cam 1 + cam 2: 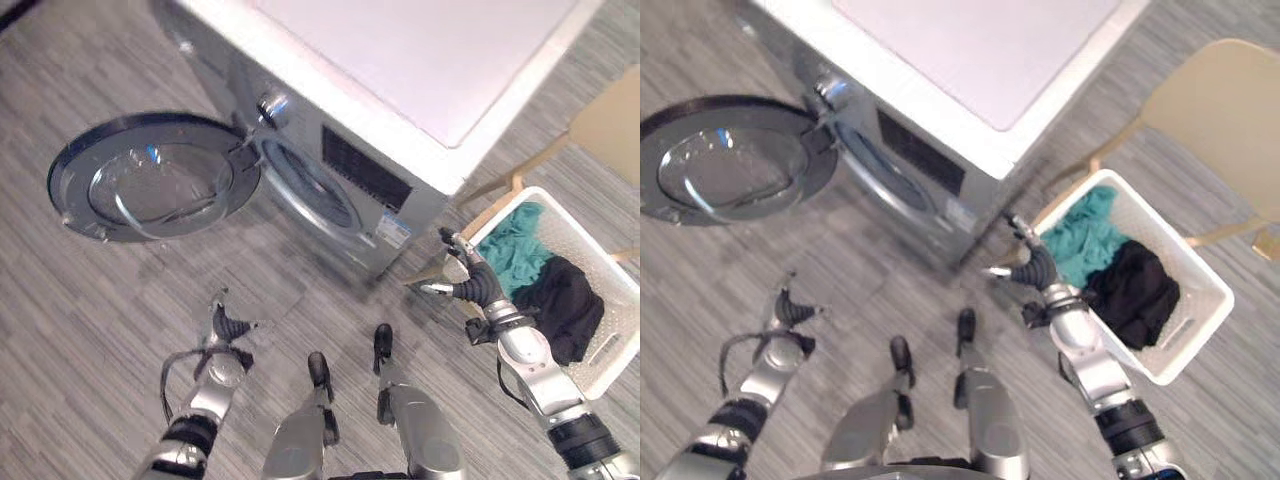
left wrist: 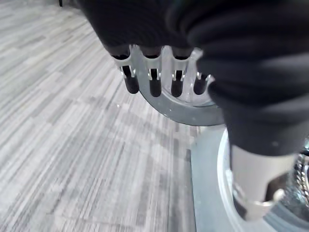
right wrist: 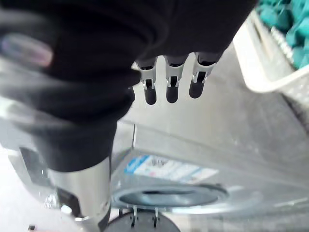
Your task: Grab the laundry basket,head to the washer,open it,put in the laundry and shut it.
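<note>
Basket [image 1: 600, 290] of laundry [image 1: 545, 275] is sitting at two o'clock, just beside my right hand [image 1: 470, 283], whose fingers are hanging relaxed, holding nothing.

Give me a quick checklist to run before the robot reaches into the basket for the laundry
1. Washer door swung fully open: ok.
2. Drum opening unblocked: ok from the head views, though its inside is hidden.
3. Laundry in the white basket: ok, a teal cloth and a black cloth lie inside.
4. Right hand free: ok, fingers relaxed, holding nothing, beside the basket's near corner.
5. Left hand free: ok, open and empty, low over the floor.
6. Basket steady: cannot tell; it sits on a chair.
</note>
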Robot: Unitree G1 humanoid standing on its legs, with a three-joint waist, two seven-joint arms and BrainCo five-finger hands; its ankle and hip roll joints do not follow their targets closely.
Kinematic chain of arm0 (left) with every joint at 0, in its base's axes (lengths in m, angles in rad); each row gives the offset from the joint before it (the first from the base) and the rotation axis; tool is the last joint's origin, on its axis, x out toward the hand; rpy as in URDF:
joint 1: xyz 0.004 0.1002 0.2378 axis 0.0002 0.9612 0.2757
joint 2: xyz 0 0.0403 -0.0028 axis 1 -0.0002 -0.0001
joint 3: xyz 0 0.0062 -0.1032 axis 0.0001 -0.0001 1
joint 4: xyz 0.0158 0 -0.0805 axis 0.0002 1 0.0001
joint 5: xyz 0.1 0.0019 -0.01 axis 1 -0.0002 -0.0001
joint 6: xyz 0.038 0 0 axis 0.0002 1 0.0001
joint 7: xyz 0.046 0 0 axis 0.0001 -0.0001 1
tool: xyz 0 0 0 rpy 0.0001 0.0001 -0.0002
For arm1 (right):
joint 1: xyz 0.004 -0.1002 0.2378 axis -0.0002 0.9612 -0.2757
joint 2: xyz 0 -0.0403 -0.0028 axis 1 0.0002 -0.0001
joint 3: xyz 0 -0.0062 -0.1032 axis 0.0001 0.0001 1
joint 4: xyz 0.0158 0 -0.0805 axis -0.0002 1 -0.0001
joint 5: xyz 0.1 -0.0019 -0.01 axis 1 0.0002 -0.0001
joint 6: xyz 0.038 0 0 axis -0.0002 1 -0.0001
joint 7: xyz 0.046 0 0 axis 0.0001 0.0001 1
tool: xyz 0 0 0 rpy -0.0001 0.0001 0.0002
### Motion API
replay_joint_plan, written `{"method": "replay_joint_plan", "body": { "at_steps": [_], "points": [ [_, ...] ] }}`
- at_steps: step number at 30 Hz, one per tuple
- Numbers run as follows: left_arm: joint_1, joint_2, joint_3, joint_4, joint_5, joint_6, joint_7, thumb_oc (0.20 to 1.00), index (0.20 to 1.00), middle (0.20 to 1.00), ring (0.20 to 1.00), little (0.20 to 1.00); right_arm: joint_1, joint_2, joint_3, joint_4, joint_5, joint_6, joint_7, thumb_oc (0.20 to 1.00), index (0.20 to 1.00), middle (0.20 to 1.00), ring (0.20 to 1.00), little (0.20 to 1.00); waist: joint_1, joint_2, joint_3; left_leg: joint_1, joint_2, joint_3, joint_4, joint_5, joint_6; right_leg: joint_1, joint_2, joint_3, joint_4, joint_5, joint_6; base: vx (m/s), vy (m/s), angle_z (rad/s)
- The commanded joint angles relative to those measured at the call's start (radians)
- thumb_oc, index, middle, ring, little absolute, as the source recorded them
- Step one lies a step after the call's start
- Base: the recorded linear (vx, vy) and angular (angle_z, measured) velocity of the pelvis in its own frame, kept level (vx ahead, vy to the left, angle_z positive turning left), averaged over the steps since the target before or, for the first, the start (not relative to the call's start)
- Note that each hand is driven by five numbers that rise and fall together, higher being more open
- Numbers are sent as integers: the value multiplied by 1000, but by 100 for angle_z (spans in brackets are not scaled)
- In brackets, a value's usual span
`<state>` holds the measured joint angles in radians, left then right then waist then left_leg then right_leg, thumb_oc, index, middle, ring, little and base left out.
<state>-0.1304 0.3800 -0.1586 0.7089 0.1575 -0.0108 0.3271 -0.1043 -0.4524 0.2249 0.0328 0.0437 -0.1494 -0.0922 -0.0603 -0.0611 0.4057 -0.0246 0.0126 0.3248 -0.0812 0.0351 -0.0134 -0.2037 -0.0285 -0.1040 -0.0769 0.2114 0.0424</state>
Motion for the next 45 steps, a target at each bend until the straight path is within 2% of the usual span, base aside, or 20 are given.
{"method": "replay_joint_plan", "body": {
  "at_steps": [1, 2, 3, 4, 8, 11, 12, 14, 15, 16, 18, 20, 21, 24, 29, 30, 34, 41, 45],
  "points": [
    [30, 6, 35, 63, -94, -34, -14, 1000, 1000, 1000, 1000, 1000, 21, -9, -1, -6, -71, -14, -42, 1000, 1000, 1000, 1000, 1000, 31, 23, -113, 44, 19, 33, 22, -107, 2, 3, -120, -189, 217, -210, 131, 112, -57, -130],
    [58, -5, 45, 70, -107, -35, -21, 1000, 1000, 1000, 1000, 1000, 23, -4, 1, 8, -90, -10, -49, 1000, 1000, 1000, 1000, 1000, 38, 25, -125, 61, 31, 64, 21, -105, -8, 21, -141, -285, 227, -218, 129, 118, -87, -183],
    [80, -15, 51, 80, -115, -28, -36, 1000, 1000, 1000, 1000, 1000, 26, -2, -5, 13, -110, -3, -48, 1000, 1000, 1000, 1000, 1000, 39, 24, -139, 72, 40, 89, 22, -104, -12, 28, -154, -341, 235, -220, 126, 55, -159, -185],
    [91, -23, 50, 97, -124, -26, -45, 1000, 1000, 1000, 1000, 1000, 37, 1, -12, 16, -114, -2, -48, 1000, 1000, 1000, 1000, 1000, 29, 25, -146, 79, 50, 99, 28, -101, -15, 20, -153, -339, 254, -228, 123, 107, -164, -128],
    [138, -80, 49, 187, -146, -33, -94, 1000, 1000, 1000, 1000, 1000, 105, -1, -48, 43, -114, 0, -61, 1000, 1000, 1000, 1000, 1000, -3, 28, -191, 96, 71, 117, 122, -137, -25, 68, -94, -215, 172, -246, 102, 177, -213, -53],
    [149, -107, 40, 224, -146, -33, -112, 1000, 1000, 1000, 1000, 1000, 123, -15, -53, 46, -125, 5, -59, 1000, 1000, 1000, 1000, 1000, -8, 34, -200, 86, 96, 130, 200, -150, -44, 100, -73, -196, 128, -247, 85, 118, -170, -60],
    [166, -120, 31, 224, -153, -36, -131, 1000, 1000, 1000, 1000, 1000, 113, -46, -33, 57, -155, 16, -48, 1000, 1000, 1000, 1000, 1000, -7, 37, -201, 73, 123, 117, 289, -132, -58, 122, -54, -175, 107, -254, 69, 122, -149, -52],
    [168, -128, 23, 226, -160, -42, -137, 1000, 1000, 1000, 1000, 1000, 97, -63, -16, 69, -168, 19, -45, 1000, 1000, 1000, 1000, 1000, -1, 41, -198, 57, 134, 96, 329, -114, -70, 134, -42, -163, 93, -260, 60, 51, -125, -32],
    [169, -135, 0, 225, -163, -50, -145, 1000, 1000, 1000, 1000, 1000, 62, -91, 19, 87, -187, 22, -30, 1000, 1000, 1000, 1000, 1000, 19, 33, -187, -3, 117, 16, 345, -76, -60, 135, -42, -146, 79, -247, 46, -23, -69, -63],
    [168, -137, -9, 227, -168, -53, -150, 1000, 1000, 1000, 1000, 1000, 41, -103, 40, 101, -197, 24, -26, 1000, 1000, 1000, 1000, 1000, 30, 29, -184, -30, 109, -22, 333, -85, -58, 138, -45, -136, 75, -248, 49, -4, -68, -75],
    [168, -135, -20, 232, -170, -55, -156, 1000, 1000, 1000, 1000, 1000, 1, -128, 75, 132, -219, 30, -25, 1000, 1000, 1000, 1000, 1000, 46, 24, -178, -75, 102, -70, 294, -92, -59, 146, -51, -125, 67, -251, 57, 69, -14, -101],
    [162, -131, -22, 245, -178, -56, -159, 1000, 1000, 1000, 1000, 1000, -38, -146, 102, 160, -236, 34, -29, 1000, 1000, 1000, 1000, 1000, 67, 25, -164, -117, 95, -115, 257, -58, -69, 155, -47, -109, 65, -255, 57, 79, 6, -61],
    [155, -131, -23, 263, -186, -55, -154, 1000, 1000, 1000, 1000, 1000, -69, -154, 122, 183, -229, 36, -30, 1000, 1000, 1000, 1000, 1000, 80, 33, -155, -135, 89, -152, 215, -24, -79, 161, -35, -93, 66, -263, 55, 56, 13, -19],
    [146, -129, -16, 285, -193, -54, -150, 1000, 1000, 1000, 1000, 1000, -110, -167, 147, 230, -242, 41, -36, 1000, 1000, 1000, 1000, 1000, 89, 49, -153, -131, 87, -166, 170, -5, -83, 163, -26, -85, 71, -274, 53, 74, 68, -13],
    [133, -110, -19, 293, -194, -58, -140, 1000, 1000, 1000, 1000, 1000, -207, -178, 199, 288, -303, 56, -60, 1000, 1000, 1000, 1000, 1000, 101, 64, -133, -112, 67, -165, 141, -13, -63, 139, -34, -69, 110, -284, 51, 50, 127, -10],
    [114, -103, -31, 292, -202, -64, -135, 1000, 1000, 1000, 1000, 1000, -270, -177, 229, 332, -324, 65, -74, 1000, 1000, 1000, 1000, 1000, 107, 69, -108, -132, 60, -165, 149, -13, -55, 97, -45, -61, 141, -281, 53, -78, 161, 2],
    [88, -85, -52, 273, -223, -80, -122, 1000, 1000, 1000, 1000, 1000, -423, -184, 294, 431, -375, 85, -118, 1000, 1000, 1000, 1000, 1000, 129, 81, -73, -185, 44, -159, 153, -12, -41, 15, -62, -51, 171, -261, 58, -63, 119, -1],
    [33, -60, -79, 240, -259, -107, -94, 1000, 1000, 1000, 1000, 1000, -686, -188, 400, 701, -476, 140, -208, 1000, 1000, 1000, 1000, 1000, 166, 91, -20, -273, 25, -168, 140, 14, -36, -77, -82, -53, 176, -233, 72, -20, 65, 5],
    [3, -51, -96, 223, -272, -116, -86, 1000, 1000, 1000, 1000, 1000, -769, -187, 439, 792, -494, 157, -231, 1000, 1000, 1000, 1000, 1000, 182, 96, 4, -321, 16, -182, 138, 28, -36, -118, -91, -65, 176, -220, 77, -11, 9, 3]
  ]
}}
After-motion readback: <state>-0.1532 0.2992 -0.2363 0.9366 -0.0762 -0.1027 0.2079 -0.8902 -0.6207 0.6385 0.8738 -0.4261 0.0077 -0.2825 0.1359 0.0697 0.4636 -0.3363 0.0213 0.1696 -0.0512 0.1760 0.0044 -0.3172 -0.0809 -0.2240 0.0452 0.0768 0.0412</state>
